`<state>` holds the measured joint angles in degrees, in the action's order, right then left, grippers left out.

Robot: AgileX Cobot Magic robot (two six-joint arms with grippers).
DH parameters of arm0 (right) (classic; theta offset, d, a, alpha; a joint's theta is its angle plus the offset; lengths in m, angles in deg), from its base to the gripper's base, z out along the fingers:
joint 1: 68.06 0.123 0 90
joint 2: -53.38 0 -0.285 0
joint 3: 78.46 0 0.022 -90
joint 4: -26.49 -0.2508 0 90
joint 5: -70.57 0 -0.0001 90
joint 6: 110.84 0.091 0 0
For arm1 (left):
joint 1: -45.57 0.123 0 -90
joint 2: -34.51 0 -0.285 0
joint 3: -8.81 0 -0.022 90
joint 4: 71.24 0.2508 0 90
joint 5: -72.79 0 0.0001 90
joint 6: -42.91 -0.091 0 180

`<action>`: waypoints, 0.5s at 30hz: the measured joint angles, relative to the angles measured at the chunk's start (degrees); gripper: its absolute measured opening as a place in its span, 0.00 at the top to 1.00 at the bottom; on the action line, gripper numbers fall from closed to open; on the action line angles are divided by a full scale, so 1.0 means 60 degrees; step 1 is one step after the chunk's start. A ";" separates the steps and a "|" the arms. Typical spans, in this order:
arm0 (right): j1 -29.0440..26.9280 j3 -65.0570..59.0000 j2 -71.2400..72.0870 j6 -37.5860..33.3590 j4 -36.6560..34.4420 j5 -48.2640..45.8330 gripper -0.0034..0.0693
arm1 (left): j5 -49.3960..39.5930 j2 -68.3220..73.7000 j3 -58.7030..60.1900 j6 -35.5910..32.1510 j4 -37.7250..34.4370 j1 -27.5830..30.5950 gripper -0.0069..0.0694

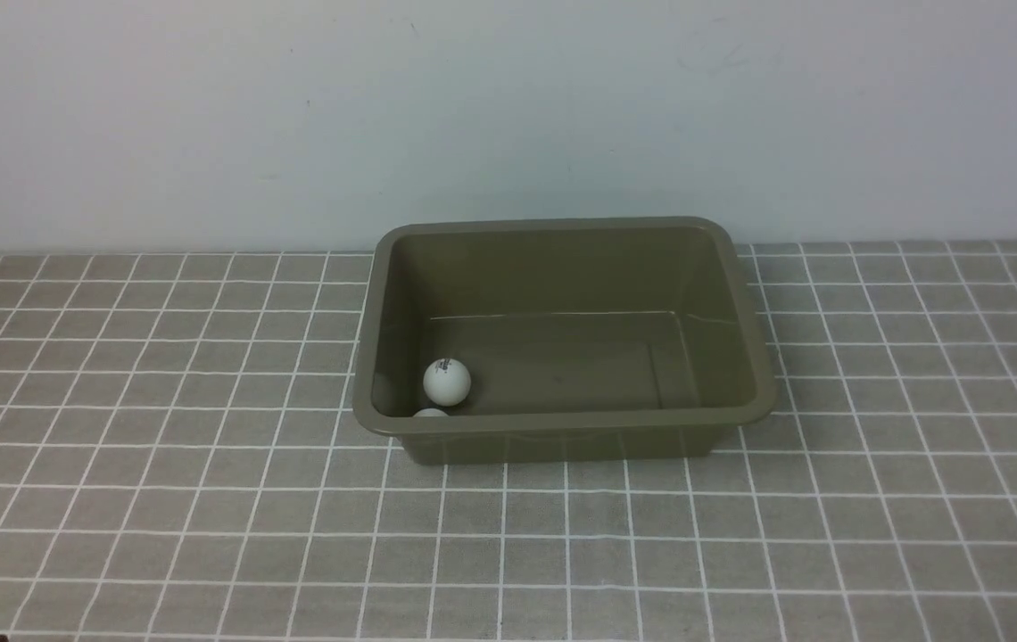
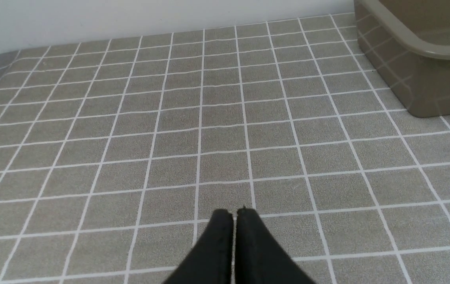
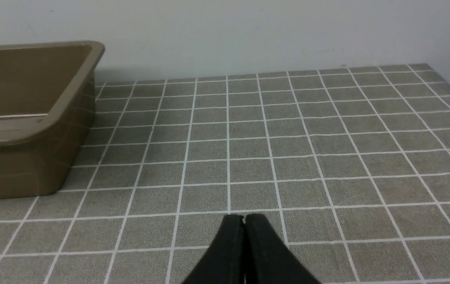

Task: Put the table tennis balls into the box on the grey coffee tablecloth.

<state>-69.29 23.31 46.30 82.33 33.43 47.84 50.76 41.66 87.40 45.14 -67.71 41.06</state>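
Table tennis balls (image 1: 446, 381) both lie inside the box (image 1: 562, 426), well ahead of the grippers. Left gripper (image 2: 234, 215) and right gripper (image 3: 244, 219) hover over the grey coffee tablecloth (image 1: 161, 499), jaws pressed together, empty; task appears complete.

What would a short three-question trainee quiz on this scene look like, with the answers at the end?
1. True or false: both table tennis balls lie inside the box.
2. Which end of the box holds the balls: A) the robot's left, B) the robot's right, C) the middle?
3. Fill in: the left gripper and the right gripper are both ____ over the grey coffee tablecloth.

Key:
1. True; the second ball peeks over the near rim.
2. A.
3. Shut, holding nothing.
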 joint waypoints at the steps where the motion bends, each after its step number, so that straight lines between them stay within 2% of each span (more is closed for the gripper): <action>1: 0.0000 0.0000 0.0000 0.0000 0.0000 0.0000 0.97 | 0.0000 0.0000 0.0000 0.0000 0.0000 0.0000 0.92; 15: 0.0011 -0.0009 0.0000 -0.0034 -0.0177 0.0066 0.97 | 0.0000 0.0000 0.0000 -0.0027 0.0000 0.0000 0.92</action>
<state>-69.23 23.25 46.30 82.13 32.37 48.24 50.76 41.66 87.40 44.98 -67.71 41.06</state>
